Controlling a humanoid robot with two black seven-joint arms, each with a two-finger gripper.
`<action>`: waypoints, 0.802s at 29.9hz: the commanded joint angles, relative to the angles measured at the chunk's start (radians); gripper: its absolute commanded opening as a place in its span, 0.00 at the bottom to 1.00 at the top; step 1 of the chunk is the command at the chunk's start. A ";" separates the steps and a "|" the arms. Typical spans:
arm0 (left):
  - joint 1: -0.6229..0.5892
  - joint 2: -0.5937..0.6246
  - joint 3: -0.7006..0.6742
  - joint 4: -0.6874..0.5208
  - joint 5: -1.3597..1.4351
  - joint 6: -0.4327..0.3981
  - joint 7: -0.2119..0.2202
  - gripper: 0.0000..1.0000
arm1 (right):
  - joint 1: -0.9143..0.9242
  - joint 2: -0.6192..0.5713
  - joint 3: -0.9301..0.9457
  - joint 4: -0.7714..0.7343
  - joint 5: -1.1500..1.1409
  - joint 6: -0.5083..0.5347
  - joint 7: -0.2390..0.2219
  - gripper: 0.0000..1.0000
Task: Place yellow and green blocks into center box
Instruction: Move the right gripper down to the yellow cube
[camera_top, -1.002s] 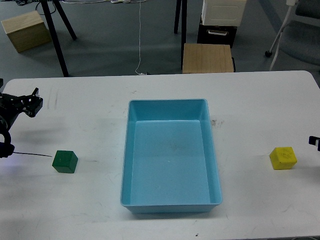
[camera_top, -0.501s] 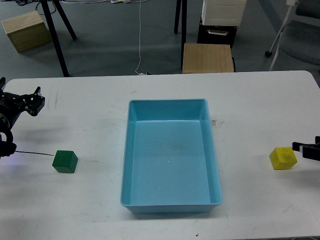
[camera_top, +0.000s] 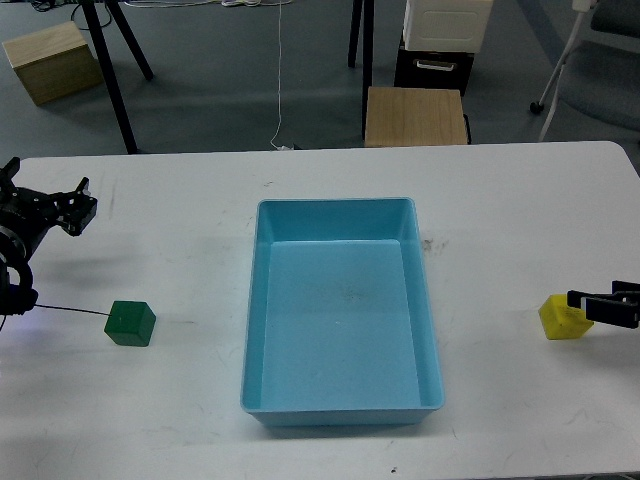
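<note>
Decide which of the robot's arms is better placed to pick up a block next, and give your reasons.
Probably the right. The right gripper sits at the yellow block, partly overlapping it, while the left gripper is well behind the green block, clearly apart.

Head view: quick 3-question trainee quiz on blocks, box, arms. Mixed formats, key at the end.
1. True or false: the green block already lies inside the blue box.
2. Which gripper is closer to its block? A) left gripper B) right gripper
3. Fill in: the yellow block sits on the white table to the ____ of the box.

Key
1. False; it rests on the table left of the box, which holds nothing.
2. B; it overlaps the yellow block's right edge.
3. right
</note>
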 joint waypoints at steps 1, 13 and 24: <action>0.000 0.000 -0.001 0.000 0.000 0.000 0.000 1.00 | 0.001 0.006 -0.017 -0.006 0.000 0.000 0.000 0.99; 0.001 0.001 0.001 0.000 0.002 0.000 0.000 1.00 | 0.006 0.025 -0.025 -0.020 0.001 0.000 0.002 0.99; 0.003 0.001 0.001 0.000 0.000 0.000 0.000 1.00 | 0.006 0.058 -0.026 -0.047 0.001 0.000 0.002 0.99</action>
